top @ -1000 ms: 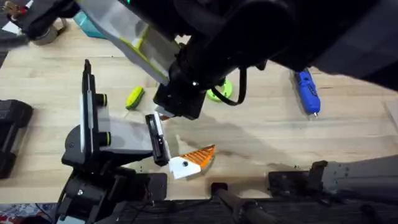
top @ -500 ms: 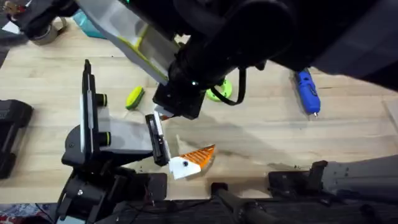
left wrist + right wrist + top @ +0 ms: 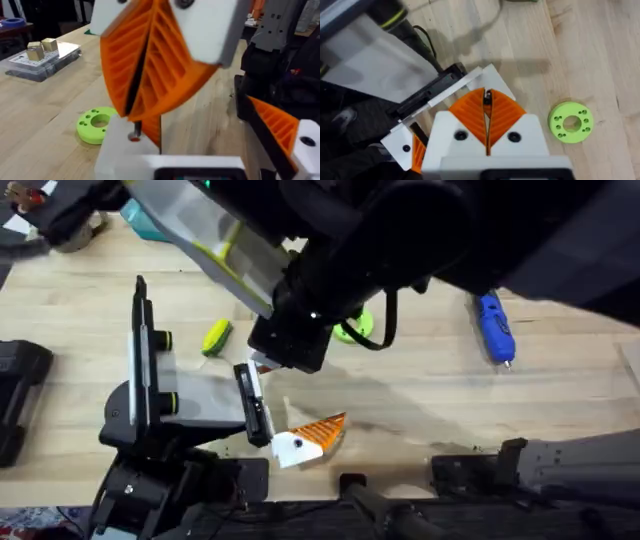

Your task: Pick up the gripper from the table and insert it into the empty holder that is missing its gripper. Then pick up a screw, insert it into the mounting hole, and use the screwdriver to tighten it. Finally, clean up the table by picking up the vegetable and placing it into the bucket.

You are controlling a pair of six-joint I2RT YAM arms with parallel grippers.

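Note:
The holder [image 3: 150,408] sits on my left arm, with its black rail [image 3: 252,405] facing right. One orange-tipped gripper piece [image 3: 312,433] sits at the rail's near end. The other gripper piece [image 3: 122,145] is at the far end, so my left gripper [image 3: 200,112] stands open. My right gripper [image 3: 486,95] hangs over that far piece, shut on a small screw [image 3: 135,135] at its white base. The vegetable [image 3: 216,336] lies behind the holder. At the right lies the blue screwdriver [image 3: 493,327]. The bucket [image 3: 78,230] shows partly at the back left.
A lime-green ring [image 3: 352,328] lies just beyond the right gripper. A teal pouch [image 3: 135,215] is at the back left. A clear box with small cubes [image 3: 40,55] stands farther off. The right arm looms large and dark across the middle of the table [image 3: 420,410].

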